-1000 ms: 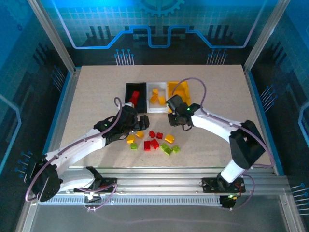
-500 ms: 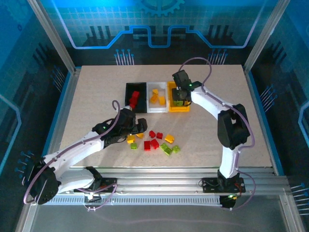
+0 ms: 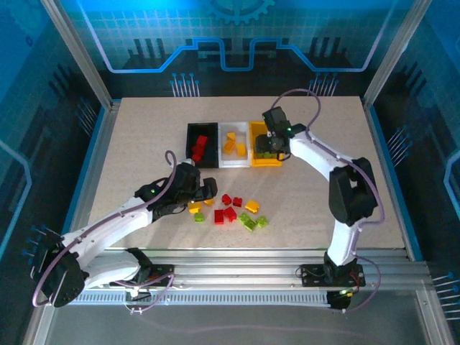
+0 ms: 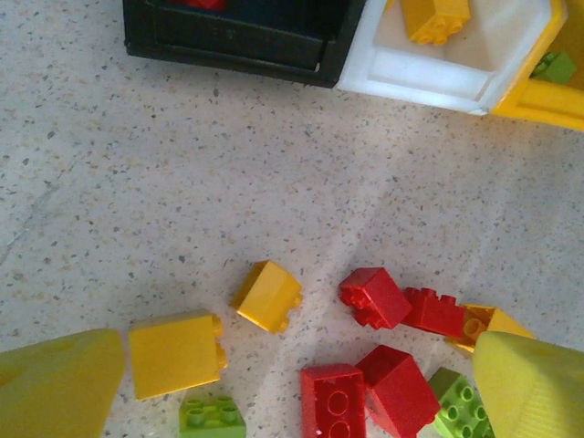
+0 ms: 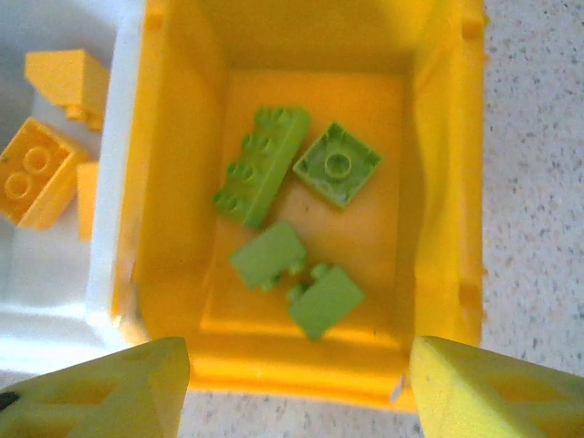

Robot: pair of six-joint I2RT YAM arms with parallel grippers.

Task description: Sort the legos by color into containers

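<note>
Four green legos (image 5: 261, 166) inside yellow bin (image 5: 447, 182), right-wrist view

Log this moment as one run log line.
right gripper: open above yellow bin | yellow bin: four green legos inside | left gripper: open above loose legos

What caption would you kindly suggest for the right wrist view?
Right gripper, open, above the yellow bin holding four green legos; white bin alongside.

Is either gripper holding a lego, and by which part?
Nothing is held: the right gripper stands open over the yellow bin, the left gripper open over the loose legos.
</note>
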